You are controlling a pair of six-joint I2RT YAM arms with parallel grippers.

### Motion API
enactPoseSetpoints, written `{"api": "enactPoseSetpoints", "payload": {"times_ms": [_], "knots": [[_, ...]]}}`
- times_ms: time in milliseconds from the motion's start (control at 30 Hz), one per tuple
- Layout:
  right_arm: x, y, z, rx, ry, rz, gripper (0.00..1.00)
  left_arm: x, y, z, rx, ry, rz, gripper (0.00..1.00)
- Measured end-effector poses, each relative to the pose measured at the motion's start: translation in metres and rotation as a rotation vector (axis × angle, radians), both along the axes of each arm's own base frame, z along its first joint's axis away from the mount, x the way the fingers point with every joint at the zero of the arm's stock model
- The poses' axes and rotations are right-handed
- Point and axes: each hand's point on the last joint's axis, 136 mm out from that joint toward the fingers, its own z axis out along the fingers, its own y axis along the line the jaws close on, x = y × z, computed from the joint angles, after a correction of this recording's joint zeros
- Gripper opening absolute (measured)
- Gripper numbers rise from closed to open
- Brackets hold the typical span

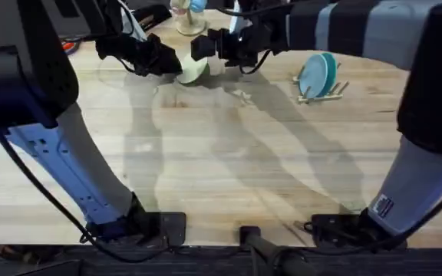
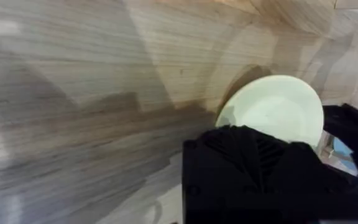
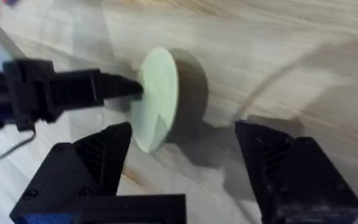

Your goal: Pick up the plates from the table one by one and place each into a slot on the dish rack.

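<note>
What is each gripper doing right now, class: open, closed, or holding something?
Left gripper: closed on the cream-yellow plate, holding it tilted up on edge.
Right gripper: open, holding nothing, facing the plate.

Light plank table, grain and seams visible.
A small wooden dish rack is carried near its far right.

I count two plates: one cream-yellow plate held tilted up on edge, and one teal-blue plate standing in the single dish rack. Two grippers are mine: my left gripper and my right gripper.
</note>
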Motion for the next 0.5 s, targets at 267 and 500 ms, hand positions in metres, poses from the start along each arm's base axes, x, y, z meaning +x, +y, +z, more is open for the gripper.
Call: {"api": "enactPoseSetpoints", "payload": {"times_ms": [267, 500], "knots": [[0.007, 0.022, -0.015, 0.084, 0.019, -0.025, 0.992, -0.001, 0.0, 0.0, 0.0, 0.003, 0.001, 0.041], [0.004, 0.034, -0.021, 0.113, 0.037, -0.033, 0.953, -0.001, 0.0, 0.0, -0.001, 0.004, 0.001, 0.041]]}}
